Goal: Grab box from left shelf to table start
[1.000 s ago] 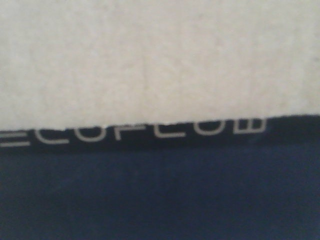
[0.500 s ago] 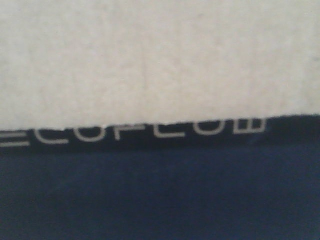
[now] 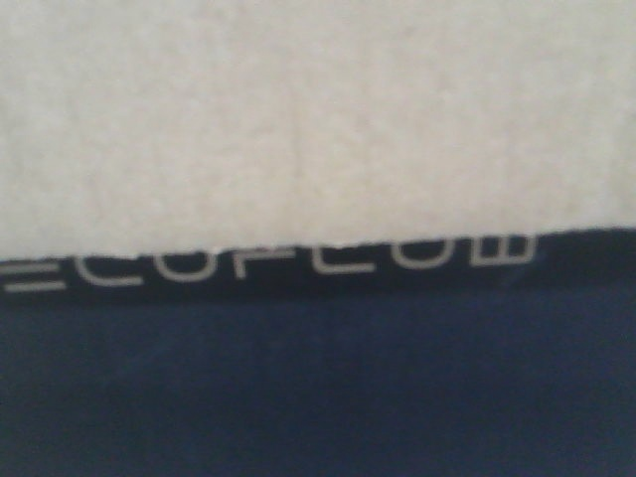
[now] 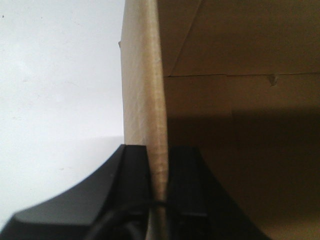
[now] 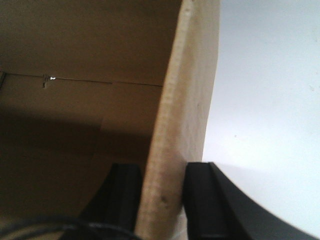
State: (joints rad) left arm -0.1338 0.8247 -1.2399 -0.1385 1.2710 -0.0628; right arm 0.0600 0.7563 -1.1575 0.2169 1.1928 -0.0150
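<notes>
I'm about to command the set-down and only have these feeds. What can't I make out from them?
- Front view: the box fills the frame, blurred; its lettering is half cut off. Shelf and table are hidden behind it.
- Left wrist view: the left gripper pinches a box wall; the box's bottom is in shadow.
- Right wrist view: the right gripper pinches the other wall; the fingers are cut off by the frame edge.

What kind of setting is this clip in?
Hard to say; possibly a storage or packing area. Views show little beyond a cardboard box printed "ECOFLOW", its walls pinched by the left hand and right hand, with plain white surface outside.
</notes>
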